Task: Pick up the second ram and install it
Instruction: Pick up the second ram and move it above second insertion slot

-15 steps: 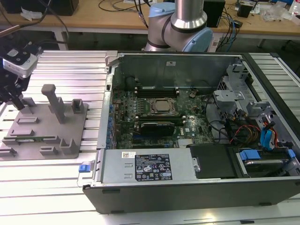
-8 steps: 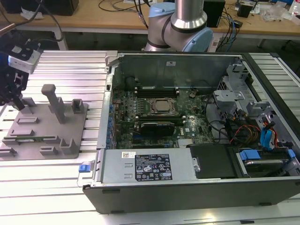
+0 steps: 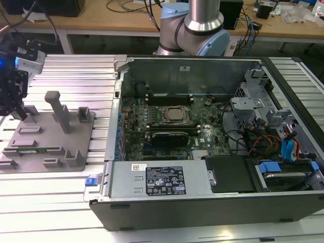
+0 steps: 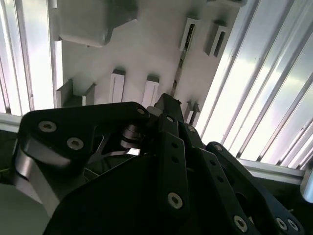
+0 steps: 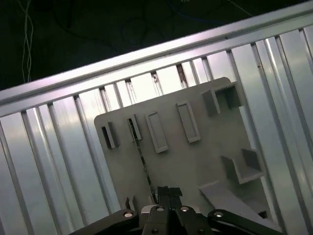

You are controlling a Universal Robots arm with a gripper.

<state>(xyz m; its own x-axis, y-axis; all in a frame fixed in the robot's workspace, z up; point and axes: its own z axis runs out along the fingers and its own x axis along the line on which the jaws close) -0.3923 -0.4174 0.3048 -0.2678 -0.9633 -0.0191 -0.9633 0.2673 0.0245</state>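
Your gripper (image 5: 168, 192), fingers pressed together and holding nothing, hangs over the grey plate (image 5: 195, 161).
The second ram (image 3: 31, 149), 1 thin green stick on edge in the plate's slot, lies below the fingertips, its long axis running across the exterior view; the plate is matte and blocky, the table (image 3: 61, 202) ribbed bright metal.

A green circuit-board ram stick (image 3: 30, 149) lies in a matt grey plastic fixture plate (image 3: 48, 137). The ribbed aluminium table (image 3: 50, 197) gleams, smooth.
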